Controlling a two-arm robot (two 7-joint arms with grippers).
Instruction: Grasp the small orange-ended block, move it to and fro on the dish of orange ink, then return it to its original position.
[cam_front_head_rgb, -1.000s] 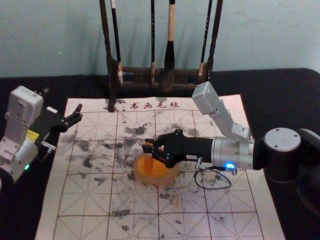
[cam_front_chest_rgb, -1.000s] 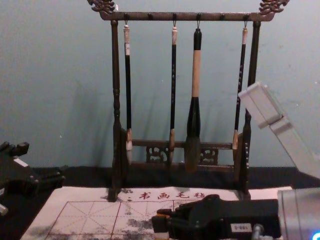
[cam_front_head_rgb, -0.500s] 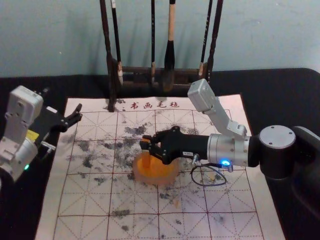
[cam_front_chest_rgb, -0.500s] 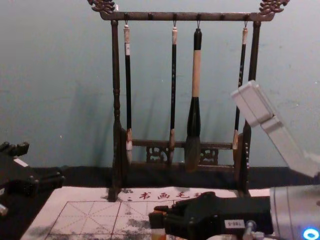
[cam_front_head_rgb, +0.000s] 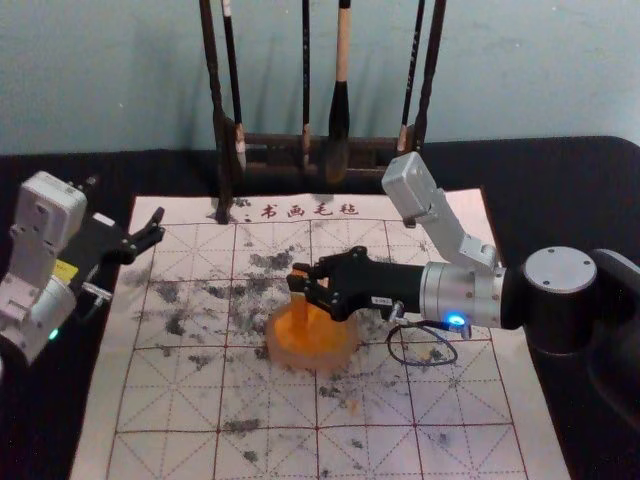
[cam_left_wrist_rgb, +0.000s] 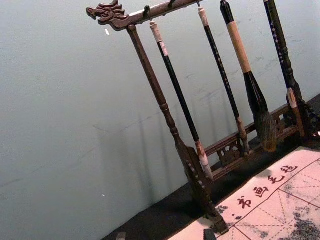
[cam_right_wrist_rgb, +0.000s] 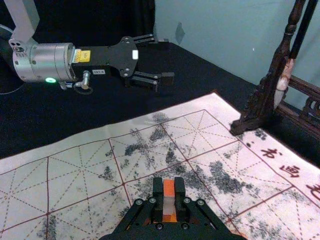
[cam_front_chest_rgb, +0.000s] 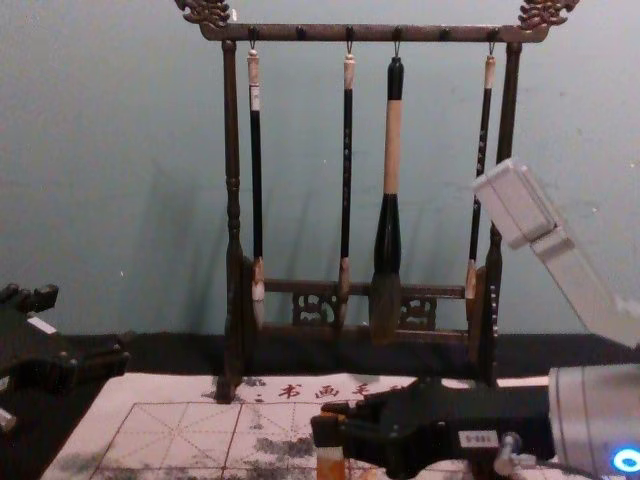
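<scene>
The right gripper (cam_front_head_rgb: 299, 281) is pinched shut on the small block (cam_right_wrist_rgb: 169, 192), which stands up between its tips. Below that gripper is the dish (cam_front_head_rgb: 312, 357) of orange ink; I can't tell if the block touches the ink. The left gripper (cam_front_head_rgb: 126, 200), fingers apart, is well off to its left.

Dish (cam_front_head_rgb: 312, 361) on mat (cam_front_head_rgb: 470, 400); behind — brushes (cam_front_chest_rgb: 393, 150) on rack (cam_front_chest_rgb: 320, 33)

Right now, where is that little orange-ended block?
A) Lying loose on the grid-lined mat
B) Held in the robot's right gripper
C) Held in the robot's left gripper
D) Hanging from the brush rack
B: the right gripper has a finger against each side of the orange-ended block, over the dish of orange ink.
</scene>
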